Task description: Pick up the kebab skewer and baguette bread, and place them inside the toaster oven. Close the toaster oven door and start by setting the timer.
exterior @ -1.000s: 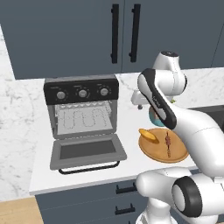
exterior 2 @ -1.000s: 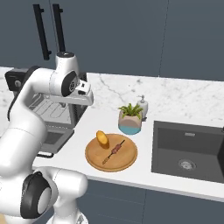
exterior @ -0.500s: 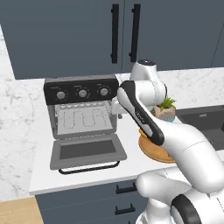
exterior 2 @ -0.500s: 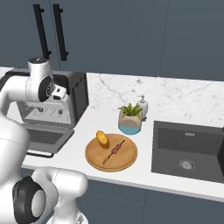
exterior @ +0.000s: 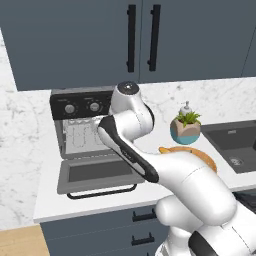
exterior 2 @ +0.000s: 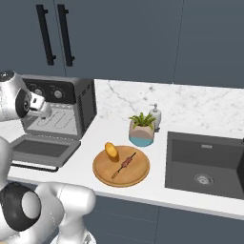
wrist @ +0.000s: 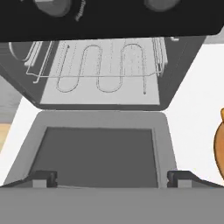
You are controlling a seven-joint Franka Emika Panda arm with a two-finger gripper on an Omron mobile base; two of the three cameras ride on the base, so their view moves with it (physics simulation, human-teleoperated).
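Over the last second I had swung the arm from above the wooden plate (exterior 2: 121, 167) across toward nine o'clock, so the hand (exterior 2: 39, 106) now hung in front of the toaster oven (exterior 2: 71, 102), fingers apart and holding nothing. That put me away from the food rather than on it: the kebab skewer (exterior 2: 125, 164) and the baguette bread (exterior 2: 112, 151) lay untouched on the plate, the loaf at about ten o'clock of the skewer, just beside it, and both well apart from the oven. Through the hand view I looked straight into the bare wire rack (wrist: 100, 65), with the toaster oven door (wrist: 98, 151) dropped flat on the desk (exterior 2: 157, 190) toward six o'clock. I judged nothing of the task was done yet; both pickups remained. Small pale lettering sat by a knob on the black control panel (wrist: 113, 17), too blurred to read, and I saw no brand mark.
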